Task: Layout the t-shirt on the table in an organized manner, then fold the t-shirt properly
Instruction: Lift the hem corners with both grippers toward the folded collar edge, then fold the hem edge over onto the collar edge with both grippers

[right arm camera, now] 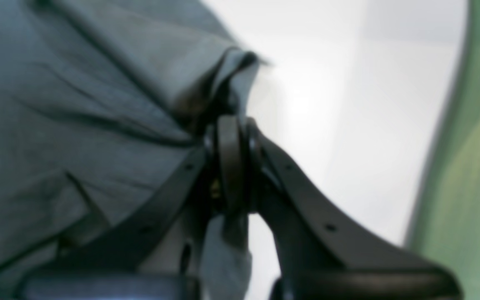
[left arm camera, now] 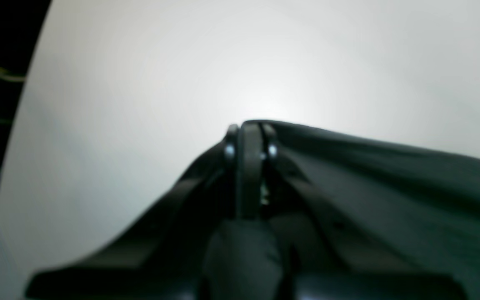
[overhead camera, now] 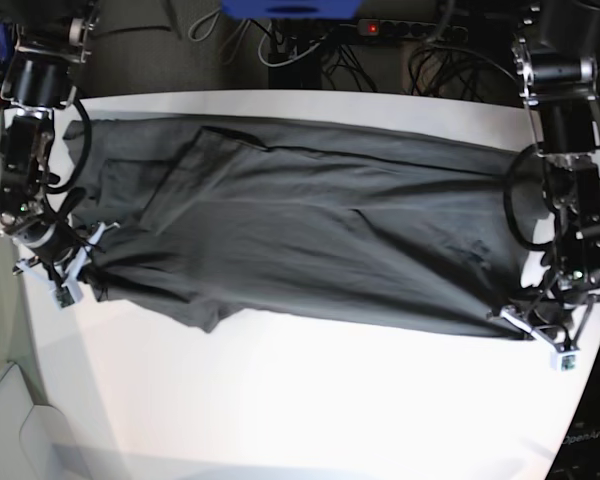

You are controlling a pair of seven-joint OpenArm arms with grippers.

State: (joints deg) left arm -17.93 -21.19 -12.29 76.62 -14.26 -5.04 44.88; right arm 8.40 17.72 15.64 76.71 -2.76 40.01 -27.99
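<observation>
T-shirt (overhead camera: 310,230), dark charcoal grey, lies stretched sideways across the far half of the white table (overhead camera: 310,400), reaching almost from one side edge to the other. Its cloth is mostly flat, with long shallow creases running along its length and a folded-over flap near the base view's upper left. The near edge of the shirt sags into a small point left of centre.

The left pincer (overhead camera: 528,322), on the base view's right, sits at the shirt's near right corner, close to the table's edge. In the left wrist view the left pincer (left arm camera: 249,143) has its jaws pressed together on the hem of the t-shirt (left arm camera: 390,187), which runs off to the right as a taut ridge lifted slightly above the table (left arm camera: 223,62).

The right pincer (overhead camera: 80,262), on the base view's left, sits at the shirt's near left corner. In the right wrist view the right pincer (right arm camera: 231,141) is closed on a bunched fold of the t-shirt (right arm camera: 77,125), with wrinkled cloth filling the left of that view and bare table (right arm camera: 348,125) to the right. A green surface (right arm camera: 469,187) lies beyond the table's edge.

A power strip (overhead camera: 395,28) and tangled cables (overhead camera: 310,50) lie on the floor behind the table.
</observation>
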